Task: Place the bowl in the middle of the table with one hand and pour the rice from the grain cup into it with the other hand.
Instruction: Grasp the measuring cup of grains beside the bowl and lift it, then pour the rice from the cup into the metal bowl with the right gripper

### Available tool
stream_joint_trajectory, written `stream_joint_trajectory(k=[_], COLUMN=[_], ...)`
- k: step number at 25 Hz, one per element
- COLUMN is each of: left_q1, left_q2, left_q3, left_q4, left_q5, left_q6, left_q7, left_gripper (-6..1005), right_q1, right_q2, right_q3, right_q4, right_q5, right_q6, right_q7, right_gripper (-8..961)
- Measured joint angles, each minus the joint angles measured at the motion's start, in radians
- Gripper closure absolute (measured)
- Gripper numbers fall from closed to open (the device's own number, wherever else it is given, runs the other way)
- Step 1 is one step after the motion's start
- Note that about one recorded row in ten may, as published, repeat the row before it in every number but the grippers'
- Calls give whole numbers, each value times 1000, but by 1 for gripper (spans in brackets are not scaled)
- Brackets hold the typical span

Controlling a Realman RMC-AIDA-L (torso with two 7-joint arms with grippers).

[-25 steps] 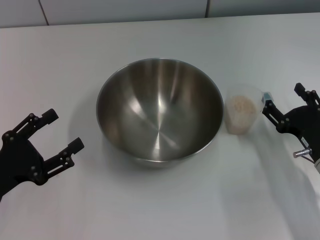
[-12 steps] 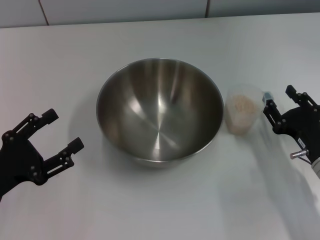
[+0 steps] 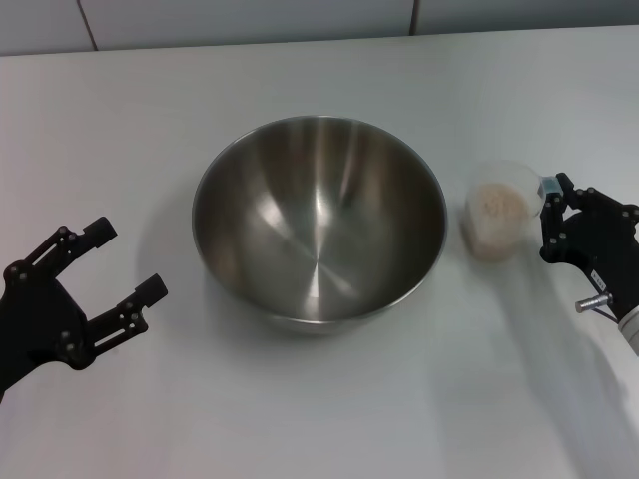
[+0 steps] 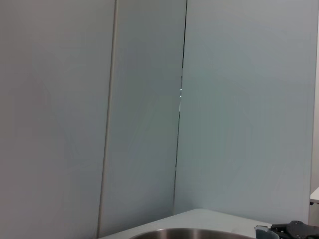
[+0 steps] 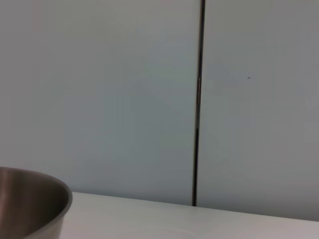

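Bowl (image 3: 319,222) sits mid-worktop (image 3: 329,409), empty. My right end effector (image 3: 555,215) has closed in from the right edge and now clamps the grain cup's (image 3: 504,211) handle side; the cup, rice (image 3: 499,205) inside, has shifted slightly toward that edge, away from the bowl. My left end effector (image 3: 118,266) is unmoved near the left edge, fingers spread wide.

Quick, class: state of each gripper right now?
Left gripper: open, holding nothing, left of the bowl.
Right gripper: at the grain cup's right side; closing, clamped on the cup.
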Motion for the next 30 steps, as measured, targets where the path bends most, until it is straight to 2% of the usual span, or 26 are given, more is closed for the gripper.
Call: stream_joint_trajectory(k=[6,9,12,13,21,30], left_q1=[0,0,0,0,0,0], left_q2=[-1,-1,-2,-2,-3,-3], left_q3=[0,0,0,0,0,4], left_q4=[0,0,-2,-2,-2,-2], left_q5=[0,0,0,0,2,7], left_q6=[-1,-1,-3,-3,-3,-1], left_q7=[0,-2,-2,-2,-3,-3], left_gripper=[136,136,136,136,136,137], right_q1=[-7,-12,-18,-18,37,57], right_q2=[-1,-1,-7,-7,-10,-9], right_q3=[1,8,44,44,79,84], right_q4=[1,1,-8,-8,-59,-61], right_q5=[1,5,7,7,7,4], right_q6=[-12,-33,-145,-145,-274,-284], right_q7=[2,2,42,42,120,124], right_gripper=[860,859,856,856,857,859])
